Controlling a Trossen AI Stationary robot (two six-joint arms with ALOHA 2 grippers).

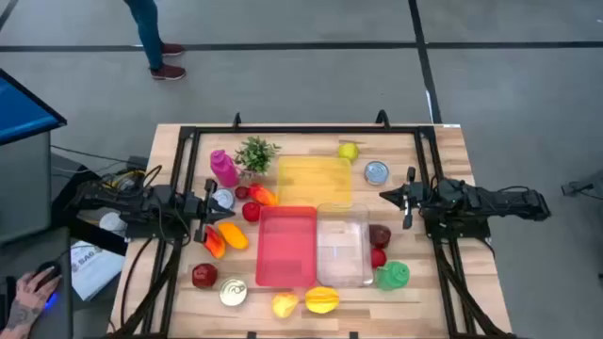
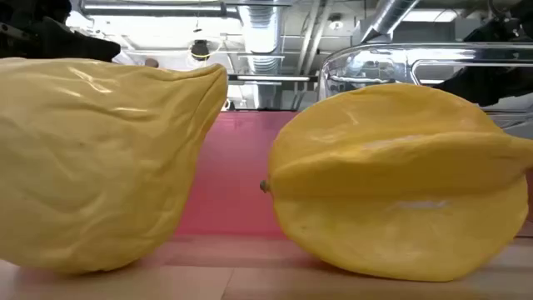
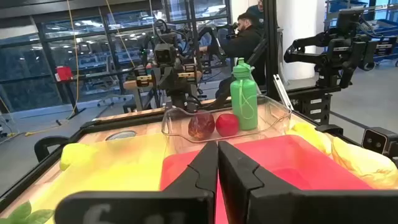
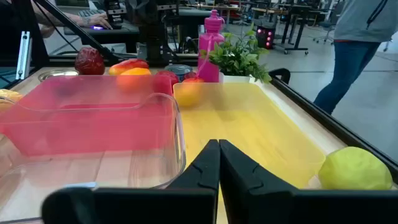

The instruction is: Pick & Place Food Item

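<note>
Sitting still at the 2 sides of the table, both arms hold nothing. The left gripper [image 1: 229, 213] is pressed tight shut and empty. The right gripper [image 1: 384, 196] is shut and empty too. They point at each other across 3 trays: a yellow tray [image 1: 315, 179], a red tray [image 1: 286, 247] and a clear tray [image 1: 343, 247].

No food has been picked yet, and the task does not say which food. Toy food lies on both sides. The orange pepper [image 1: 229, 236] is just beside the left gripper, a little closer to the front edge of the table. It lies slanted, with its long side going from the gripper toward the red tray. A small red fruit [image 1: 251, 212] sits right past the tips of the left gripper. The dark red apple [image 1: 380, 234] is near the right gripper, next to the clear tray.

I think the left arm is nearer to food. It must open first, then turn to match the slanted pepper.
</note>
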